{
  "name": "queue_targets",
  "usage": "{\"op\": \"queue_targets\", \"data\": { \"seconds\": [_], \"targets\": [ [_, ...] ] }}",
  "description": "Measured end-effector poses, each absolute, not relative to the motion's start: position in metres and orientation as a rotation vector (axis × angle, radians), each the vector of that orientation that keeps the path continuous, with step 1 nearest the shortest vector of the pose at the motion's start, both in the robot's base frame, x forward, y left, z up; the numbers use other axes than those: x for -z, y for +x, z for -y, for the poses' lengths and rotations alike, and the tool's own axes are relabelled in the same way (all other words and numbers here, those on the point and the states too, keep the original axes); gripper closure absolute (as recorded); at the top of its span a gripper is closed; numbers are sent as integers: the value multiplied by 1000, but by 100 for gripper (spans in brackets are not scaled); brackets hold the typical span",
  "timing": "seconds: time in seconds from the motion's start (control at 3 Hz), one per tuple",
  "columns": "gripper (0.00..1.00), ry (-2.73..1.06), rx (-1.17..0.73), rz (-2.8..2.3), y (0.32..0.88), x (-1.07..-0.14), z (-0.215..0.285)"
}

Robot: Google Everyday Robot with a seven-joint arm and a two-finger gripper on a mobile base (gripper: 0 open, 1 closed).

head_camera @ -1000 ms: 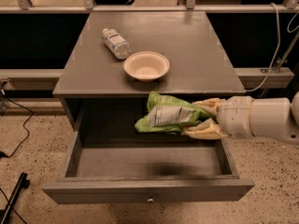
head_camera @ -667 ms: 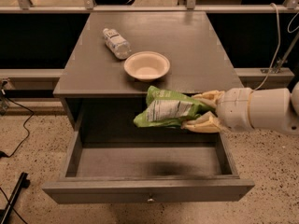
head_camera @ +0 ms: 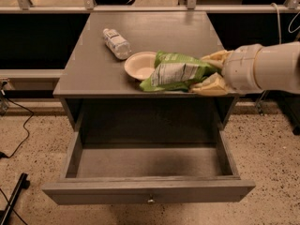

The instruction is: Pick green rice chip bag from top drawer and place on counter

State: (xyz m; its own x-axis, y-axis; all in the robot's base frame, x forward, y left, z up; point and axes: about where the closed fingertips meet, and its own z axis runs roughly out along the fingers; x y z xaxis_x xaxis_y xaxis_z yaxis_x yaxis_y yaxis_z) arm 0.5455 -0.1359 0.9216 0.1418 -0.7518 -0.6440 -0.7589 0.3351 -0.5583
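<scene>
My gripper point(head_camera: 210, 73) comes in from the right and is shut on the right end of the green rice chip bag point(head_camera: 174, 71). The crinkly lime-green bag with its white-grey label is held lying sideways above the front right part of the counter point(head_camera: 93, 67), partly covering the bowl's right edge. The top drawer point(head_camera: 149, 191) is pulled fully out below, and its inside shows nothing in it. Its small knob point(head_camera: 150, 201) sits at the middle of the front panel.
A cream bowl point(head_camera: 140, 64) stands on the counter near its front middle. A clear plastic water bottle point(head_camera: 116, 42) lies behind it to the left. A metal railing point(head_camera: 140, 7) runs behind the cabinet. Cables point(head_camera: 18, 130) trail on the speckled floor at left.
The gripper has lifted the bag up from in front of the drawer opening to above counter height. The bag now hangs over the counter's front edge beside the bowl.
</scene>
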Motion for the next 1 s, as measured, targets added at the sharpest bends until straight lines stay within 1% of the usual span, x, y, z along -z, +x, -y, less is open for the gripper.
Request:
{"op": "queue_targets", "data": {
  "seconds": [0.67,1.0],
  "targets": [
    [100,-1193,109,-1703,617,-940,176],
    [100,-1091,163,-1799,649,-926,201]
  ]
}}
